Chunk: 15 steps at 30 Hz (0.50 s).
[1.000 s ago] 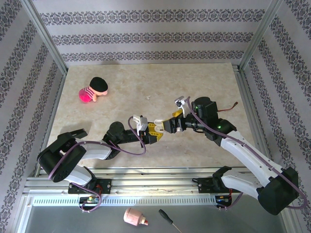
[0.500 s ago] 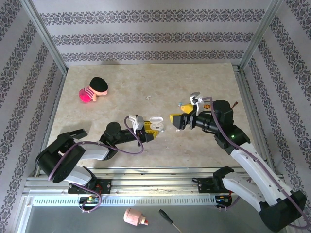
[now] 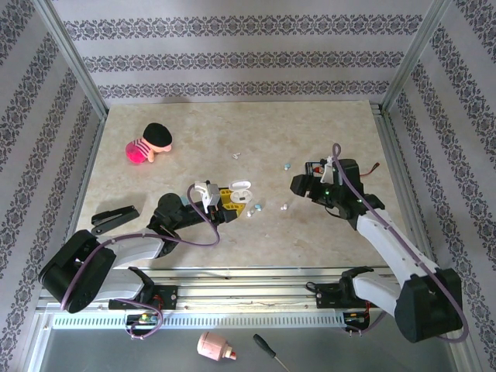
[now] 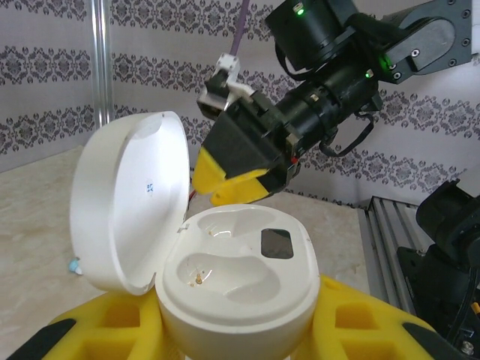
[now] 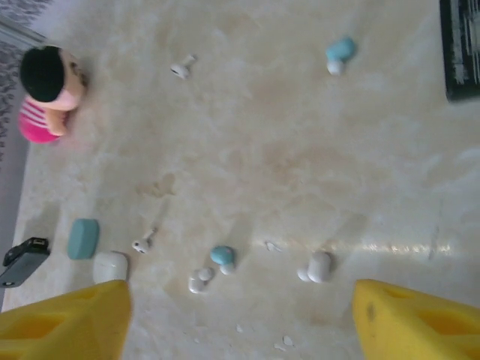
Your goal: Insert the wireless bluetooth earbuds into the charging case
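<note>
Charging case (image 4: 236, 279): white, pebble-shaped, clamped low between the yellow fingers of the left gripper (image 3: 229, 199). The lid (image 4: 127, 196) is tipped back, and both wells are bare, so nothing is inserted yet.

Earbuds (image 5: 316, 266): loose on the table (image 3: 194, 136), none held.
- Near cluster, lying between the two grippers in the overhead view: one white bud, a blue earbud (image 5: 221, 256) and a small white pair (image 5: 199, 282).
- A stemmed white one (image 5: 142, 243) lies to one side.
- Farther off are a second blue one (image 5: 339, 51) and a white one (image 5: 182, 67).

Right gripper (image 5: 241, 301): fingers spread wide with nothing between them, looking down over the near cluster.

Doll (image 3: 150, 142): pink and black, far corner of the table, not part of the job.

Step in hand, as judged: picking the first bud.

Next move calls for:
- lowering squarely over one bud;
- a narrow pinch on a tiny, slippery body;
- keeping its stem aligned with a well.
</note>
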{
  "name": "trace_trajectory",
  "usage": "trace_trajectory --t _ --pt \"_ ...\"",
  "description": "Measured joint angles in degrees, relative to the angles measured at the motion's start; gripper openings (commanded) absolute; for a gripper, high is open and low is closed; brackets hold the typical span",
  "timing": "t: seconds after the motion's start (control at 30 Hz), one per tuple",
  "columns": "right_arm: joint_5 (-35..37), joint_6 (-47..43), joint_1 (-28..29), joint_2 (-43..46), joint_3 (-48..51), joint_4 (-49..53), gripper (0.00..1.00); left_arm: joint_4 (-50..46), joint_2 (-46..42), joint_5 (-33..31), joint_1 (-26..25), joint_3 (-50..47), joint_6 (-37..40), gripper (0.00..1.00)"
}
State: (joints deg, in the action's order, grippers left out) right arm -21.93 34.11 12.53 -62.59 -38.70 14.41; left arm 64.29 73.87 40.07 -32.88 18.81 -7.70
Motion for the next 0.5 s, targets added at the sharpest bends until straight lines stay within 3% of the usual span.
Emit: trace_trajectory --t 0.1,0.5 --pt "1.6 0.33 0.63 -3.65 0.31 0.07 0.43 -0.85 0.0 0.02 0.02 0.0 0.09 0.29" --pt "4.83 -1.07 5.66 -16.9 0.66 -1.75 0.36 -0.92 0.55 0.39 0.0 0.0 0.28 0.29"
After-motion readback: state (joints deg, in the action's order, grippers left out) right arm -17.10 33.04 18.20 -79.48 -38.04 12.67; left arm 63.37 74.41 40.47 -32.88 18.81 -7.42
